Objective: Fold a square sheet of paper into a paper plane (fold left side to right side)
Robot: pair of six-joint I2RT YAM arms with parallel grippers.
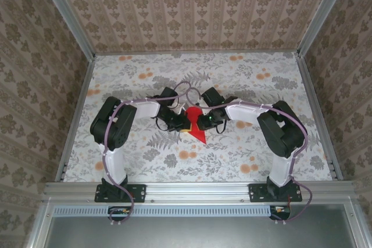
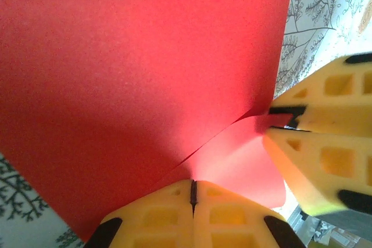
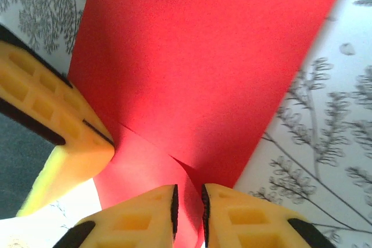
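Red sheet of paper point(image 1: 196, 129) sits mid-counter point(image 1: 244, 85), partly folded. It looks light, floppy and easily creased, so pinch the edges. Left gripper point(image 2: 193, 187) is clenched on its edge. Right gripper point(image 3: 189, 196) is slightly parted around the paper, looks released.

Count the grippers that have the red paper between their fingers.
2. The left gripper, on the left of the red paper, is shut on it; the right gripper, on its right, straddles its edge with jaws slightly apart.

Overhead; both wrists close on paper point(image 2: 145, 74)
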